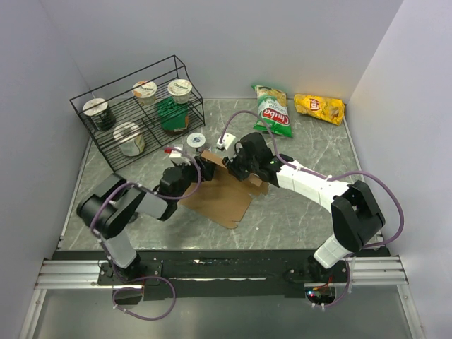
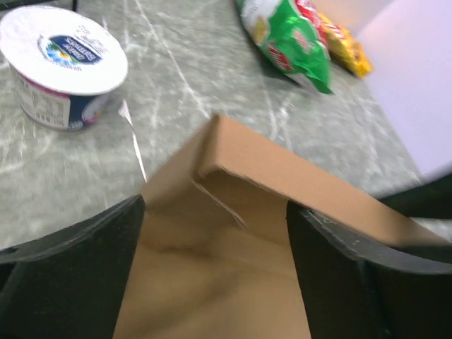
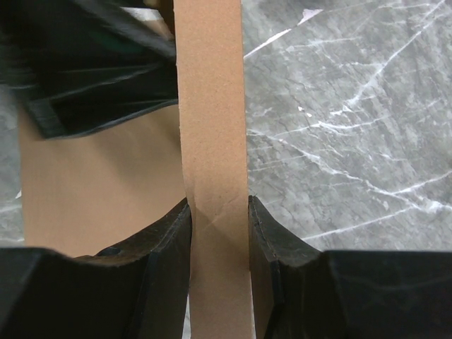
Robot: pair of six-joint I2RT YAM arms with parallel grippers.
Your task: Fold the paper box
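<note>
We found the paper box (image 1: 224,199) near the centre of the table (image 1: 311,145), mostly flat, with one flap raised along its 12 o'clock edge. The right gripper (image 3: 219,212) was clamped narrow on a strip of that flap, with a pad against each face. The left gripper (image 2: 215,212) stood wide, its fingers (image 2: 85,275) straddling the cardboard at the box's 11 o'clock corner. A yogurt cup (image 2: 63,63) sat beyond at 11 o'clock. The green chip bag (image 2: 289,39) and yellow chip bag (image 2: 342,46) lay at 1 o'clock.
</note>
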